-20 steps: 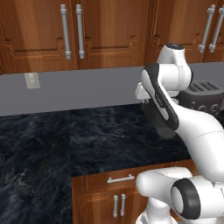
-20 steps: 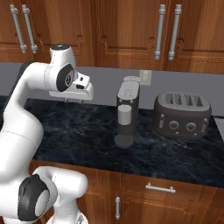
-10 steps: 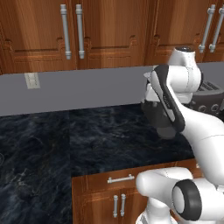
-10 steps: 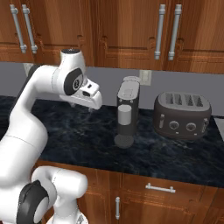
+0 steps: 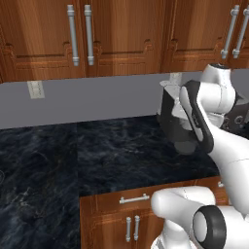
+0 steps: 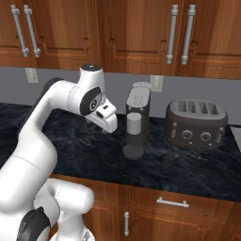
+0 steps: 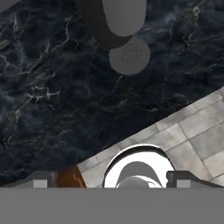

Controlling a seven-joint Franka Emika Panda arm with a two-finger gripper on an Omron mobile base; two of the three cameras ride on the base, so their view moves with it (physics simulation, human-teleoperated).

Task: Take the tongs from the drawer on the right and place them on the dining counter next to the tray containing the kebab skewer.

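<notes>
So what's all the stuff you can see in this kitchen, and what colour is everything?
counter: one, black stone with pale veins, across the middle.
coffee machine: one, dark grey, standing on the counter beside the gripper.
toaster: one, dark grey with four slots, on the counter right of the coffee machine.
drawers: two, reddish-brown with short silver handles, shut, under the counter.
wall cabinets: several doors, reddish-brown with tall silver handles, above.
wall sockets: two, pale, on the grey wall.
floor tiles: grey, seen below the counter edge.
gripper: one, white, open, held above the counter.

A kitchen: wooden cabinets (image 6: 136, 33), stone counter (image 6: 188, 167), toaster (image 6: 196, 124), probably a coffee machine (image 6: 136, 123).
</notes>
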